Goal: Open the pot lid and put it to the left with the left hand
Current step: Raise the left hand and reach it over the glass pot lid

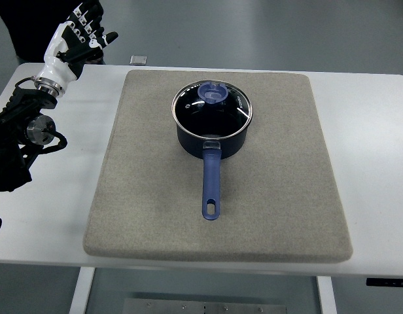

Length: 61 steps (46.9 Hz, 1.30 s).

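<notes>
Lid (212, 104) sits on pot (211, 134) (untouched); left hand (74, 36), fingers spread and empty, must reach its knob (212, 93).

One camera looks steeply down from the robot's side, seemingly mid-range, over the table (371, 131)

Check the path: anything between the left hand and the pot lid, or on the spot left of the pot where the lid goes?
Nothing visible. The left hand hovers at the table's far-left corner, fingers relaxed, holding nothing. The lid sits on the pot mid-mat. The mat between them and left of the pot is bare.
</notes>
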Each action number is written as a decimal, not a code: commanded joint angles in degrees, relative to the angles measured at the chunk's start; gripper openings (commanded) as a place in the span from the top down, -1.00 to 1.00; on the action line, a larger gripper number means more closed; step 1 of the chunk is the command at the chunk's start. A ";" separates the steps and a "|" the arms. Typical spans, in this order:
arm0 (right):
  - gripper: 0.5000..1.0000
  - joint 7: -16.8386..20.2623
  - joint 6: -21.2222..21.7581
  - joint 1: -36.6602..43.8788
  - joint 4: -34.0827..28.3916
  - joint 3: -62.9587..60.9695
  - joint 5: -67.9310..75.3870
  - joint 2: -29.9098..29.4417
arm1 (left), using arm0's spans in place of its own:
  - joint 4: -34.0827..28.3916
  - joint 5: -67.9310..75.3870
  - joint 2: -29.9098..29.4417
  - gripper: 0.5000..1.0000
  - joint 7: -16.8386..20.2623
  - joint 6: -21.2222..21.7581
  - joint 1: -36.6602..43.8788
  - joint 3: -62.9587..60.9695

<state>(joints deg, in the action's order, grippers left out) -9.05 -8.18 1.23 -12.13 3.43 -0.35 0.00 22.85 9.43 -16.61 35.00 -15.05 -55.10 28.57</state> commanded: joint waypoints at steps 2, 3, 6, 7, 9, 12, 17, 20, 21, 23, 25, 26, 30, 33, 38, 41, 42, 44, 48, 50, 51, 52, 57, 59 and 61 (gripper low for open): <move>-0.67 0.00 0.01 0.00 0.00 0.00 0.00 0.00 | 0.00 0.06 -0.01 -0.98 0.00 -0.07 -0.01 -0.01; -0.67 0.00 0.01 0.00 0.00 0.00 0.00 0.00 | 0.00 0.06 -0.01 -0.98 0.00 -0.07 -0.01 -0.01; -0.67 0.00 0.01 0.00 0.00 0.00 0.00 0.00 | 0.00 0.06 -0.01 -0.98 0.00 -0.07 -0.01 -0.01; -0.67 0.00 0.01 0.00 0.00 0.00 0.00 0.00 | 0.00 0.06 -0.01 -0.98 0.00 -0.07 -0.01 -0.01; -0.67 0.00 0.01 0.00 0.00 0.00 0.00 0.00 | 0.00 0.06 -0.01 -0.98 0.00 0.02 -0.01 -0.01; -0.67 0.00 0.01 0.00 0.00 0.00 0.00 0.00 | -0.09 0.06 -0.01 -0.98 0.00 -0.07 -0.09 -0.10; -0.67 0.00 0.01 0.00 0.00 0.00 0.00 0.00 | -0.09 0.15 -0.01 -0.98 0.00 -0.25 -0.18 -0.19; -0.67 0.00 -0.08 0.00 0.00 0.00 0.00 0.00 | 0.00 0.15 -0.09 -0.98 0.00 -0.25 -0.27 -0.10; -0.67 0.00 0.01 0.00 0.00 0.00 0.00 0.00 | 0.00 0.15 -0.09 -0.98 0.00 -0.42 -0.27 -0.10; -0.67 0.00 0.01 0.00 0.00 0.00 0.00 0.00 | -0.09 0.15 -0.09 -0.98 0.00 -0.25 -0.45 -0.01; -0.67 0.00 0.01 0.00 0.00 0.00 0.00 0.00 | -0.09 0.76 -0.18 -0.98 0.00 -0.51 -0.62 -0.18; -0.67 0.00 0.01 0.00 0.00 0.00 0.00 0.00 | 0.00 1.03 -0.35 -0.97 0.00 -0.77 -0.71 -0.36; -0.67 0.00 0.01 0.00 0.00 0.00 0.00 0.00 | 1.05 2.17 -0.88 -0.97 0.00 -1.04 -0.97 -1.15; -0.67 0.00 0.01 0.00 0.00 0.00 0.00 0.00 | 1.93 5.15 -0.97 -0.97 0.00 -0.95 -1.32 -1.68; -0.67 0.00 -0.08 0.00 0.00 0.00 0.00 0.00 | 4.04 14.54 -0.97 -0.97 0.00 -0.95 -3.08 -2.73; -0.67 0.00 0.01 0.00 0.00 0.00 0.00 0.00 | 5.62 20.35 -1.50 -0.97 0.00 -0.95 -3.61 -3.00; -0.67 0.00 -0.08 0.00 0.00 0.00 0.00 0.00 | 6.15 21.93 -1.93 -0.97 0.00 -0.95 -3.78 -3.00; -0.67 0.00 -0.08 0.00 0.00 0.00 0.00 0.00 | 7.20 24.83 -2.73 -0.98 0.00 -0.95 -4.40 -3.00; -0.67 0.00 0.01 0.00 0.00 0.00 0.00 0.00 | 9.75 29.41 -3.96 -0.97 0.00 -0.95 -5.81 -3.61; -0.67 0.00 0.01 0.00 0.00 0.00 -0.08 0.00 | 11.24 31.43 -4.92 -0.97 0.00 -0.95 -6.51 -4.84; -0.67 0.00 -0.08 0.00 0.00 0.00 0.00 0.00 | 11.95 32.48 -5.45 -0.97 0.00 -0.95 -7.03 -5.63; -0.67 0.00 0.01 0.00 0.00 0.00 0.00 0.00 | 12.74 33.54 -5.98 -0.97 0.00 -0.95 -7.73 -6.59; -0.67 0.00 0.01 0.00 0.00 0.00 0.00 0.00 | 16.60 37.76 -8.26 -0.97 0.00 -0.95 -11.16 -11.43; -0.67 0.00 0.01 0.00 0.00 0.00 0.00 0.00 | 17.49 39.08 -8.88 -0.97 0.00 -0.95 -12.48 -13.27; -0.67 0.00 0.01 0.00 0.00 0.00 0.00 0.00 | 17.84 40.40 -9.14 -0.97 0.00 -0.95 -14.15 -15.12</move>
<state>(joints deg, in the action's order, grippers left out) -9.05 -8.21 1.23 -12.12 3.43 -0.35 0.00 39.83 47.83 -25.15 35.00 -15.98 -66.94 16.24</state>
